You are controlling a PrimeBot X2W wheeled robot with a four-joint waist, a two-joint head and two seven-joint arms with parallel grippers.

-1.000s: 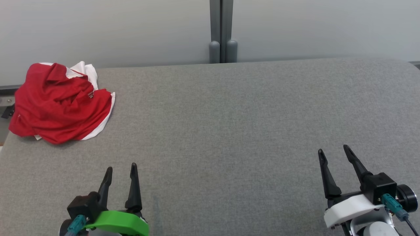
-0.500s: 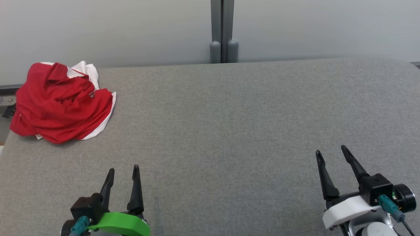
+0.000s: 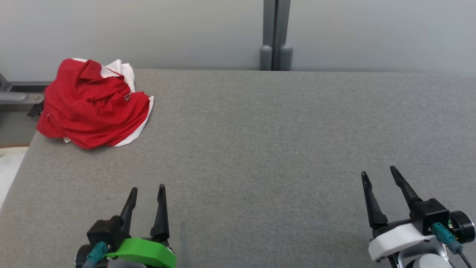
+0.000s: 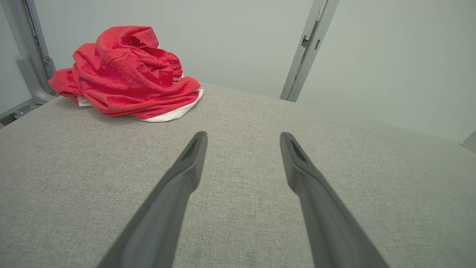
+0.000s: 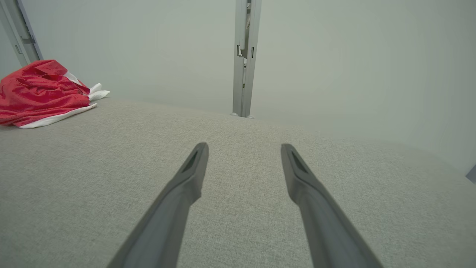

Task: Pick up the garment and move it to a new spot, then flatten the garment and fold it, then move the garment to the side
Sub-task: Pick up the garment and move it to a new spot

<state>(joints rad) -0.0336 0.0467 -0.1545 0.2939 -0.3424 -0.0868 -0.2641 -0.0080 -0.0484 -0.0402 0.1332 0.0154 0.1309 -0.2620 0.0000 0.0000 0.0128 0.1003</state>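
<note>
garment [image 3: 93,106] (heaped, axis seemingly diagonal) untouched; left gripper [image 3: 147,187], right gripper [image 3: 378,170] gape empty.

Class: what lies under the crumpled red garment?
The grey fabric tabletop carries the red garment; white trim peeks from its lower edge. Anything tucked beneath the heap is covered.

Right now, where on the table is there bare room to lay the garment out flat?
The grey table is bare everywhere right of the crumpled garment, from the wall post forward to the open left gripper and right gripper. The strip between garment and left gripper is bare too. Crowded: only the far-left corner where the garment lies.
</note>
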